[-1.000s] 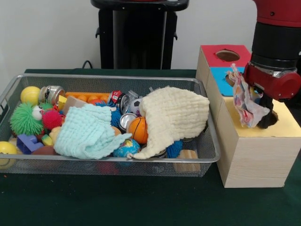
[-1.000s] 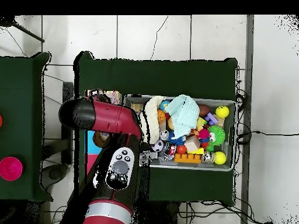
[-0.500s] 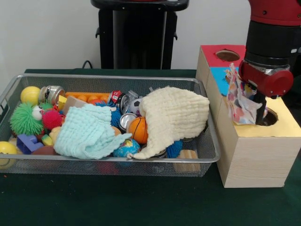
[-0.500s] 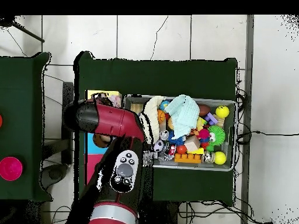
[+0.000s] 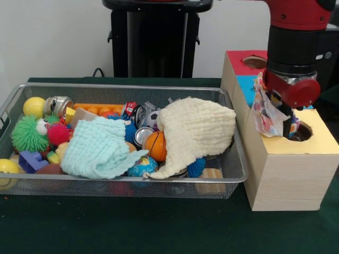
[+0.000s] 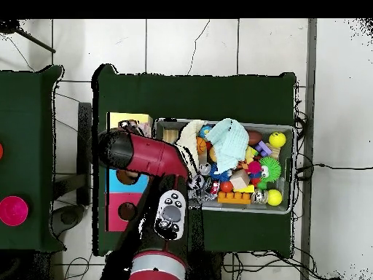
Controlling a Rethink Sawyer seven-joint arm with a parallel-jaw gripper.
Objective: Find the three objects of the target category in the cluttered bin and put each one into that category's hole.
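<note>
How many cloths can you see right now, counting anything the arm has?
3. A cream cloth at the bin's right end, a mint cloth left of it, and a patterned cloth hanging by the gripper over the yellow hole. Clutter may hide more.
</note>
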